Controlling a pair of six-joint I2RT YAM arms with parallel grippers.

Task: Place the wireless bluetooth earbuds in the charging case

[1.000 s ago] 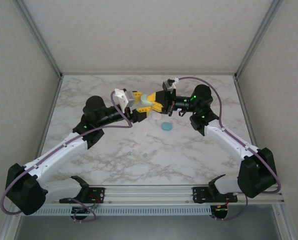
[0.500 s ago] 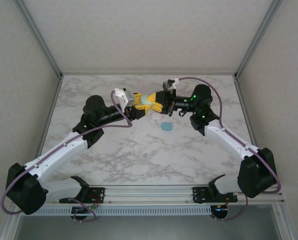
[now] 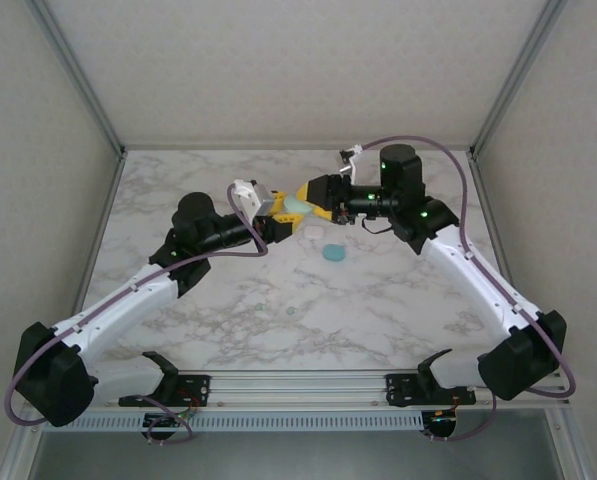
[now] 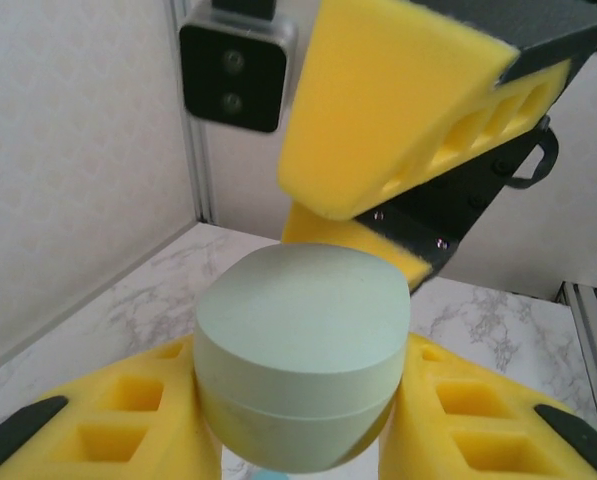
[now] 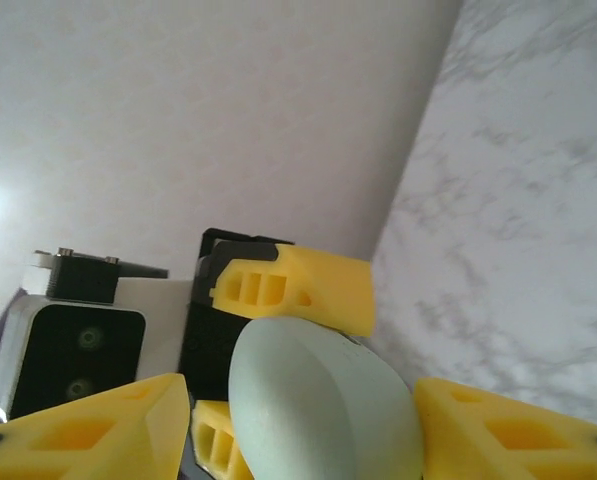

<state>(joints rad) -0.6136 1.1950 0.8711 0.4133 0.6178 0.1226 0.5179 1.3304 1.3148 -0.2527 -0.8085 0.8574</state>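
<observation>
Mint-green charging case (image 4: 303, 340) clamped in left end effector (image 4: 298, 435), aloft over far-centre surface (image 3: 428, 320). Right end effector (image 5: 303, 410) since re-angled, loosely straddling lid; opening judged next. Earbuds (image 3: 291, 311) left lying toward near edge.

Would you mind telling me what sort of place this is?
Probably a robot test cell: marble-patterned table, pale walls on a metal frame, two arms bolted to a front rail.

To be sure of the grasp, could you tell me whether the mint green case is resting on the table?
No, the mint green case sits between the left gripper's yellow jaws, well above the table.
</observation>
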